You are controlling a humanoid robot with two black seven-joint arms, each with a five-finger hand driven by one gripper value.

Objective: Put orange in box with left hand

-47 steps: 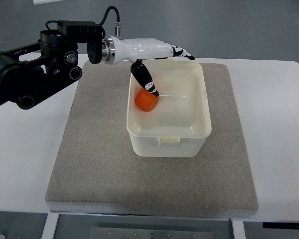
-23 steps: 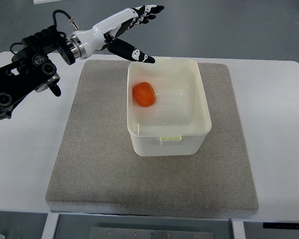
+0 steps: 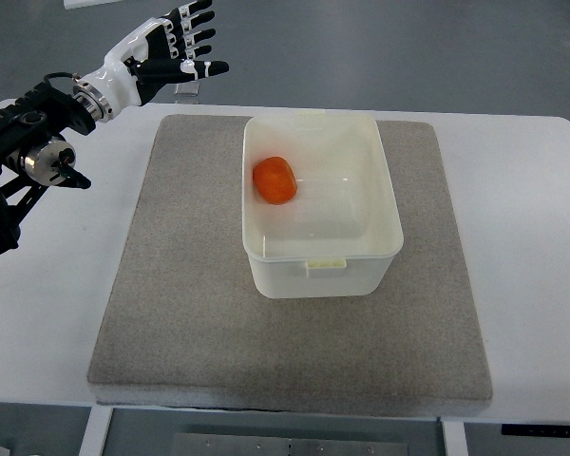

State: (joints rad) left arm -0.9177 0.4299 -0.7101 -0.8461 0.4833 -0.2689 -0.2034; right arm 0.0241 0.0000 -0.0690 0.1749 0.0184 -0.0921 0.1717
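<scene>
Orange (image 3: 275, 180) lies in box (image 3: 361, 275) on grey mat (image 3: 180, 313), white table (image 3: 522, 228); left hand (image 3: 157, 52) fingers (image 3: 198, 36) wide, empty.

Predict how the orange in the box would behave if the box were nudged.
The orange looks round and lies loose, so it would probably roll across the box floor. The walls should keep it in. The left hand is clear of both.
</scene>
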